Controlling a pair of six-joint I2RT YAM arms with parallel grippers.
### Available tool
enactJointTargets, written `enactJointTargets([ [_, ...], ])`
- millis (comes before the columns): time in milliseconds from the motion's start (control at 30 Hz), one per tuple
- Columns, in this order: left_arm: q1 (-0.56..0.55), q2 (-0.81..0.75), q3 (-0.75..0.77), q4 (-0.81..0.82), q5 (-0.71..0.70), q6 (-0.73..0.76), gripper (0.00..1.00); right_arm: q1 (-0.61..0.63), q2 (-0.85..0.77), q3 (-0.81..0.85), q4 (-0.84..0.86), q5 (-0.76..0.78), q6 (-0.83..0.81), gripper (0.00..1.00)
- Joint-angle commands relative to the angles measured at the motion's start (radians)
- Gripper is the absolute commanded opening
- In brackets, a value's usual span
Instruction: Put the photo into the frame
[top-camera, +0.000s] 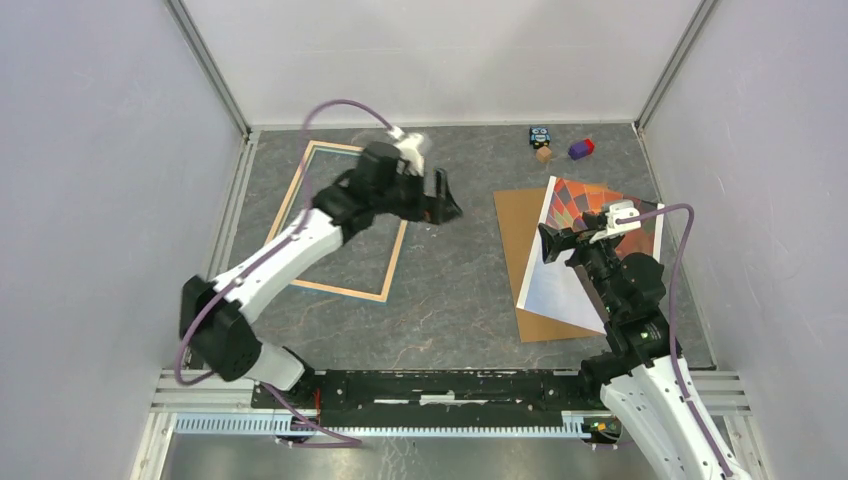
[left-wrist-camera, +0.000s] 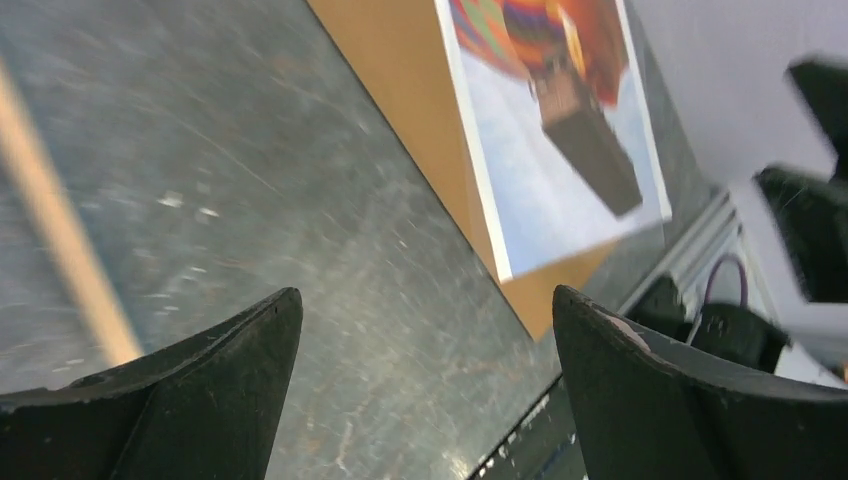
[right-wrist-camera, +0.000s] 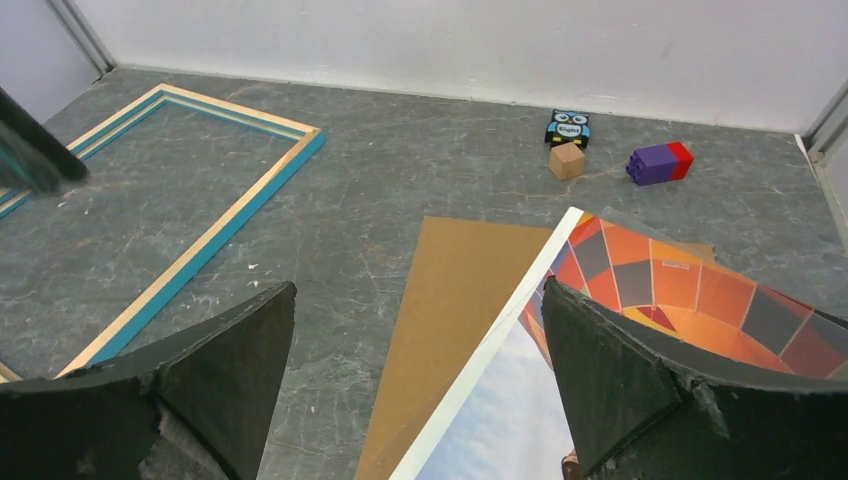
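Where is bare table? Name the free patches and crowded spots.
Free: the strip between the frame and the hardboard sheet, and the near band before the base rail. Crowded: the right side, where the photo overlaps the sheet, and the toys behind it.

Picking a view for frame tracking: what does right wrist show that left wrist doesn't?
Right wrist only: the frame in sharp view, plus an owl toy, a tan cube and a purple-red block near the back wall.
Left wrist only: the dark brown bar on the photo and a purple cable. Of the frame, it shows at most a blurred pale strip at the left.
Both: the photo lying on the hardboard sheet, the grey tabletop, and that arm's own open, empty claw: left claw, right claw.
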Motion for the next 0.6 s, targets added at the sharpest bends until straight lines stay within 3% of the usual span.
enactJointTargets([
  [0, -0.139, 0.145, 0.063, -0.074, 0.050, -0.034, 1.00, 0.003, -0.004, 0.020, 0.019, 0.044, 0.010, 0.98],
  [233, -0.194, 0.255, -0.017, 0.090, 0.209, -0.176, 1.00, 0.002, 0.022, 0.024, -0.075, 0.114, -0.004, 0.98],
  [333, -0.194, 0.259, -0.075, 0.176, 0.212, -0.243, 1.00, 0.003, 0.082, 0.007, -0.116, 0.221, 0.050, 0.98],
  [567, -0.196, 0.286, -0.214, 0.369, 0.234, -0.451, 1.00, 0.000, 0.300, -0.032, -0.080, 0.266, 0.131, 0.98],
])
